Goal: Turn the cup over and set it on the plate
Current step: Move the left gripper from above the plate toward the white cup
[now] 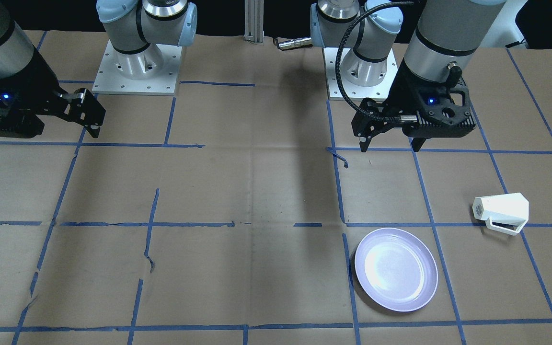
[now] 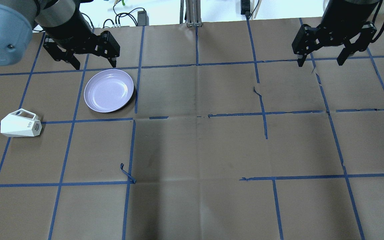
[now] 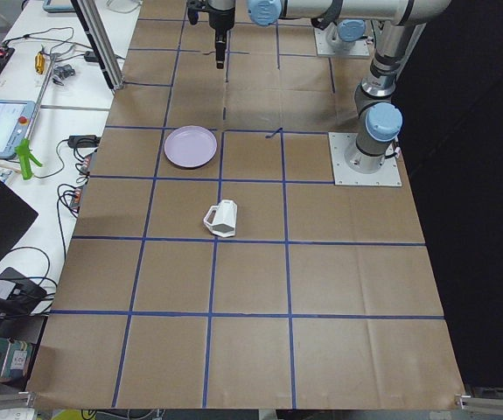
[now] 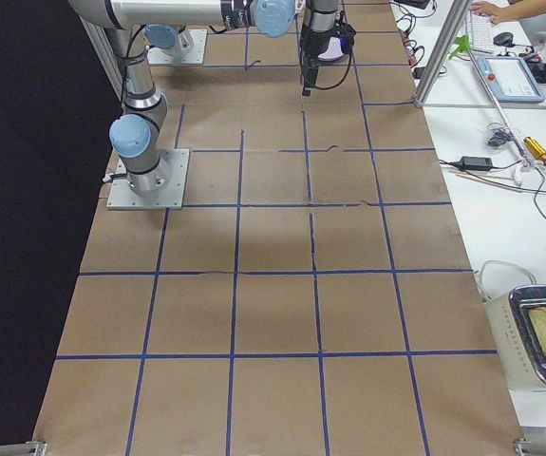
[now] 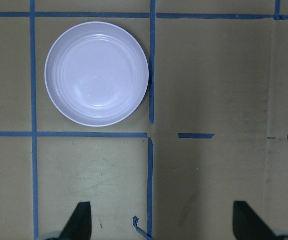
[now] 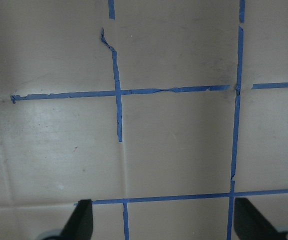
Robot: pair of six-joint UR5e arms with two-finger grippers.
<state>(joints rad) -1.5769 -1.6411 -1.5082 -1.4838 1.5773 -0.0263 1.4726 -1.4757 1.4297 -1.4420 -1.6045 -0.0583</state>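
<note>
The white faceted cup (image 2: 20,125) lies on its side on the table, with its logo base turned toward the table's middle and its handle on the far side. It also shows in the front view (image 1: 502,212) and the left side view (image 3: 221,218). The pale lavender plate (image 2: 109,90) sits empty, apart from the cup, and shows too in the front view (image 1: 396,269) and the left wrist view (image 5: 96,73). My left gripper (image 2: 94,65) hangs open and empty above the table near the plate, well away from the cup. My right gripper (image 2: 320,62) is open and empty over the table's other half.
Brown paper with a blue tape grid covers the table (image 2: 198,150). A loose curl of tape (image 2: 127,175) sticks up near the middle left. The two arm bases (image 1: 137,62) stand at the robot's edge. Cables and devices lie on benches beyond the table.
</note>
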